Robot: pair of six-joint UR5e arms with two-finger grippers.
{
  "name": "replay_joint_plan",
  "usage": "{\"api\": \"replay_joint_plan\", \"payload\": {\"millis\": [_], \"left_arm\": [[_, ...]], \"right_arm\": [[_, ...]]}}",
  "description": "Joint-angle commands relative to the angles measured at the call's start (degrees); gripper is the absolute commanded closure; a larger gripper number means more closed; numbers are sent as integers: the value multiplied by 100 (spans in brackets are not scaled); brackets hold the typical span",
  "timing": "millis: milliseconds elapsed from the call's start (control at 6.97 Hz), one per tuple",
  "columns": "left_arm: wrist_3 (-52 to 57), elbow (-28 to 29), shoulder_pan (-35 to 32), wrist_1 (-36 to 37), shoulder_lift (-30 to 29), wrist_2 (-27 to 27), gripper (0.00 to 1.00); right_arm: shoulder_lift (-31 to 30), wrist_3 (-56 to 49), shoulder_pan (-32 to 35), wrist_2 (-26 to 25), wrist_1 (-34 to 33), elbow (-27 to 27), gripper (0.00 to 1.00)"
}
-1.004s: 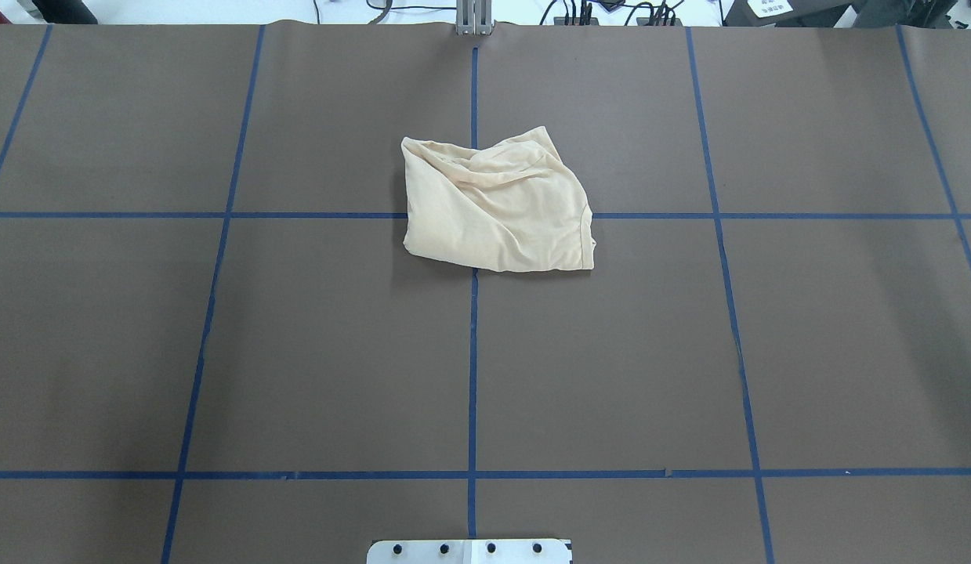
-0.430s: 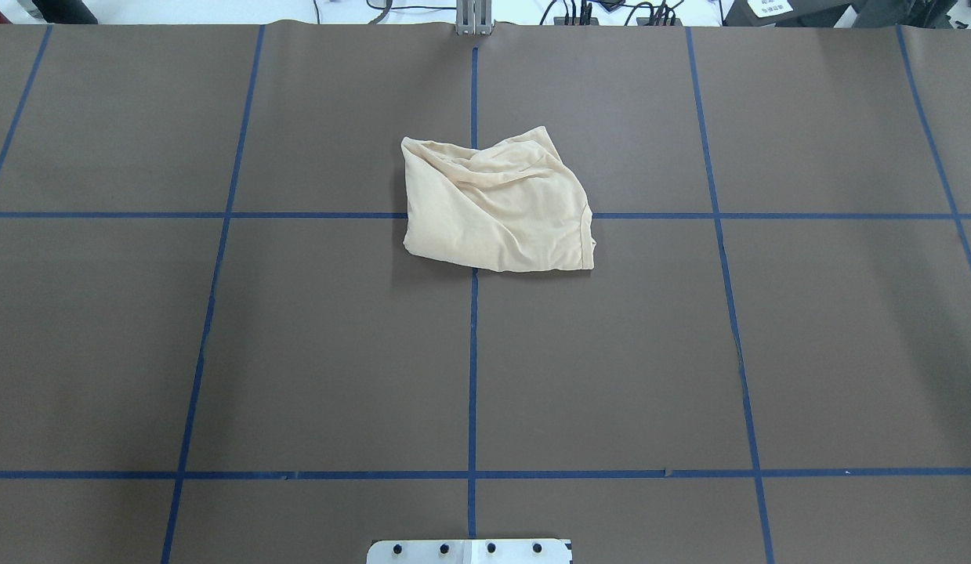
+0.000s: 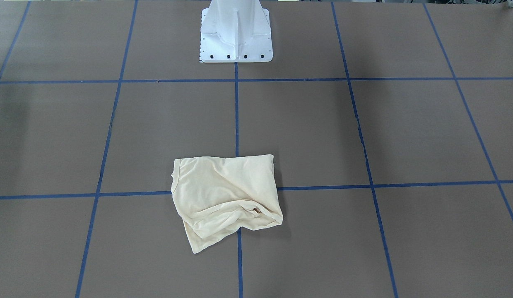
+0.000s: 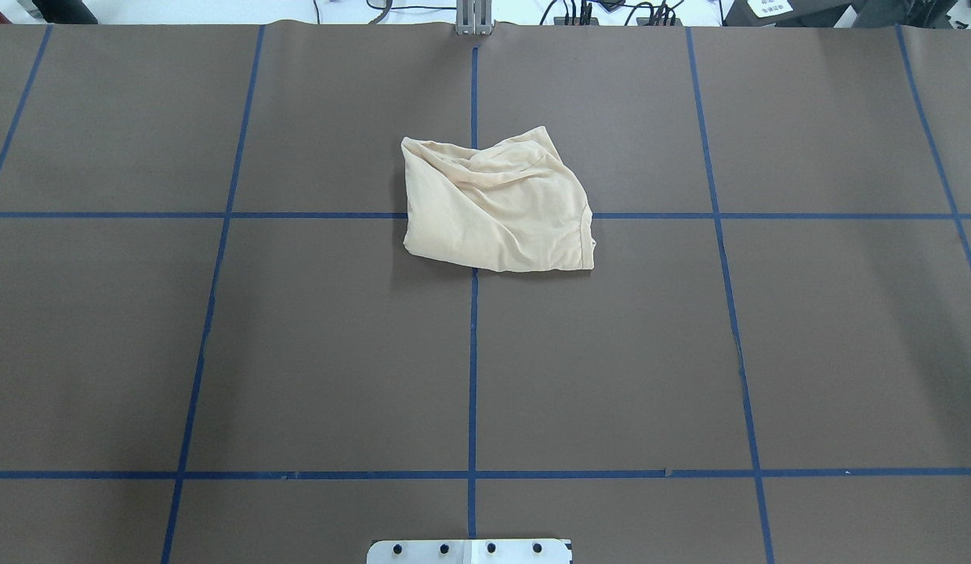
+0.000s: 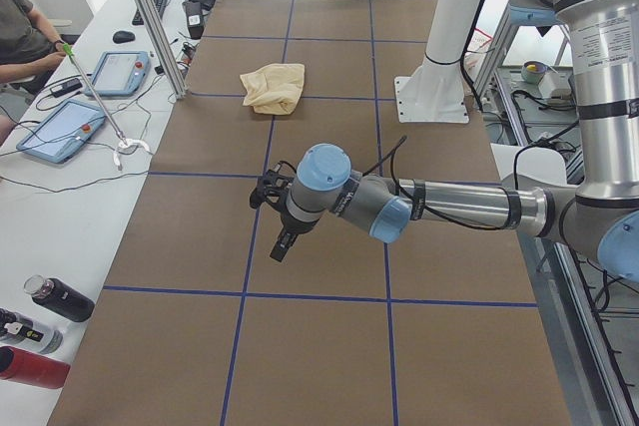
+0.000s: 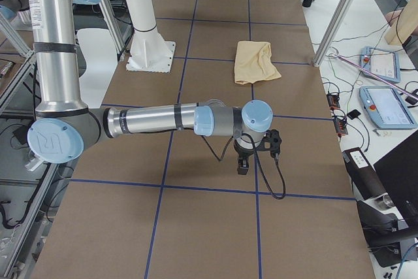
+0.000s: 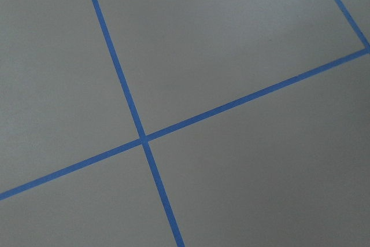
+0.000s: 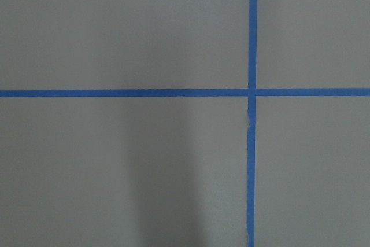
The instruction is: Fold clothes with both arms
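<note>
Honestly, can't tell how wide my left fingers or right fingers are spread from these angles. Both hang above the brown desk, well apart from the roughly folded cream T-shirt, which lies where two lines of blue tape cross.

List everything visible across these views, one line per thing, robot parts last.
pale cream-yellow T-shirt: one, cream-yellow, bundled at the table's middle, over a tape crossing.
brown table cover: one, brown, across the table.
blue tape lines: several, blue, a grid on the cover.
white pedestal base: one, white, at the robot's table edge.
teach pendants: two, grey-blue, on the white side bench.
bottles: at least two, black and red, at the bench's near end.
seated operator: one, dark shirt, at the bench.
left arm: one, silver-grey, low over the table's left end.
right arm: one, silver-grey, low over the right end.
left gripper, right gripper: two, black, pointing down; jaw state unclear.
</note>
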Motion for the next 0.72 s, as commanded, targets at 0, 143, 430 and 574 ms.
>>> {"api": "replay_joint_plan", "payload": {"millis": [0,143,430,574], "left_arm": [[-1,-51,-9,6,16,-29,0],[-1,-60,-9,6,16,-29,0],[-1,-95,-9,6,16,-29,0],[-1,-104,-9,6,16,-29,0]], "right_arm": [[-15,8,1,-5,29,119,0],[-15,34,1,-5,29,128,0],[-137,52,-8,-241,21,453,0],[-138,52,-34,-260,21,453,0]]}}
